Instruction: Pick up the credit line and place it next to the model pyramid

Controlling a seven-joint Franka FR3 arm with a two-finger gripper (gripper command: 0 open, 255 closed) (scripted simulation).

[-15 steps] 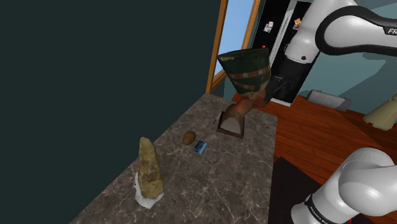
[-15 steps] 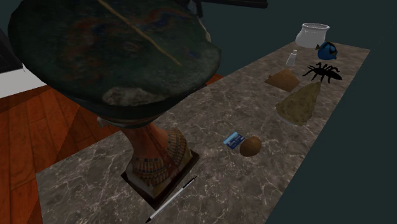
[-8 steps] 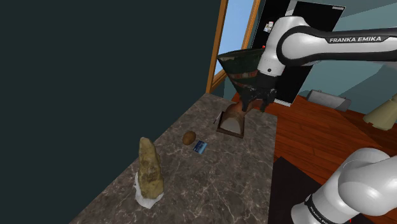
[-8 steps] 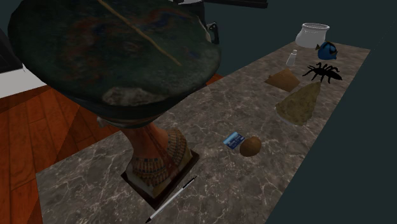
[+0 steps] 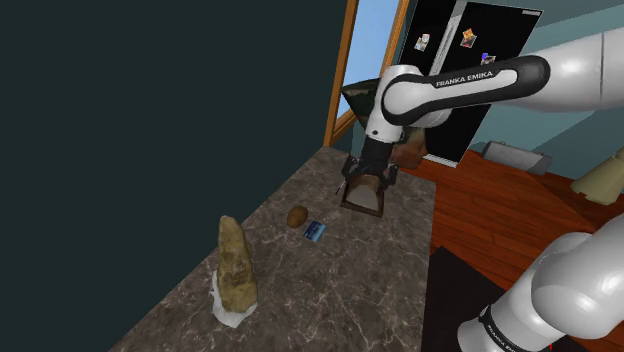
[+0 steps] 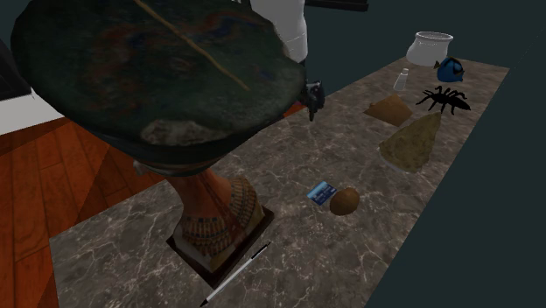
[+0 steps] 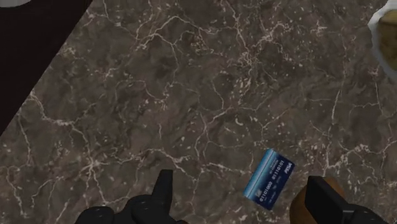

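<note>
Wrist view shows me the gripper point(image 7: 242, 179) open, its black fingers point(image 7: 162, 191) spread above the marble counter point(image 7: 159, 76), with the blue credit card point(image 7: 271, 179) lying flat between them (nearer one finger, touched by neither). In the second exterior view I see that card just beside a brown oval lump point(image 6: 344, 200), while the model pyramid point(image 6: 391, 108) sits well apart further along the counter, beyond a tan rock point(image 6: 413, 142)
</note>
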